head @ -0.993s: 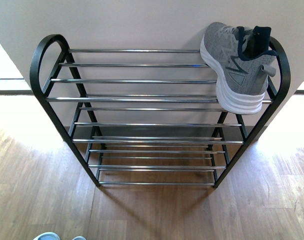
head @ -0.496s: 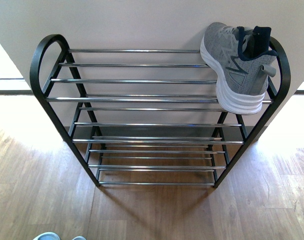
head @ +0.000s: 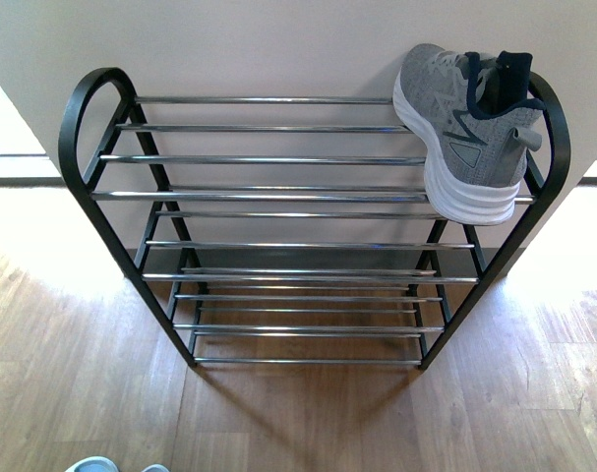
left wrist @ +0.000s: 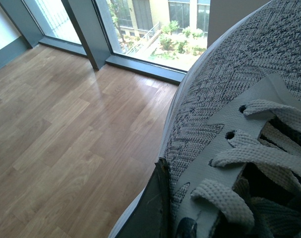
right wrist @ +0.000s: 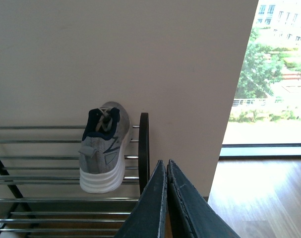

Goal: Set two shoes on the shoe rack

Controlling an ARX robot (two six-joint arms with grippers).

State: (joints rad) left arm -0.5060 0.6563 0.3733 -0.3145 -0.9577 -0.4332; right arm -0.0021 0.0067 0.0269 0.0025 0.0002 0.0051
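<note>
Although a second separates the front views, nothing in them has shifted. The rack [head: 268,159] stands against the wall [head: 278,49] as before, and the first sneaker [head: 470,133] keeps its place at the upper right of the frame. It sits on the top tier, toe towards the wall and heel overhanging the front bar, just beside the right hoop. Neither arm has come into that view. So the placing has not moved forward in this last second, and half the task is done while half is pending.

The other half shows in the left wrist view. The second sneaker [left wrist: 229,124] fills it, grey knit and pale laces close to the lens, raised above the wooden floor [left wrist: 66,139] near a window [left wrist: 155,29]. One dark finger of the left hand [left wrist: 162,208] lies flat against the side of this shoe. The other finger is hidden, but I judge the hand to be clamped on it. The rack is not in that view, so the shoe looks well apart from its tier.

The right hand [right wrist: 165,166] has its fingers pressed together on nothing and looks at the rack from beside the hoop.

The top tier has free bars left of the first sneaker, the likely spot for its mate.
</note>
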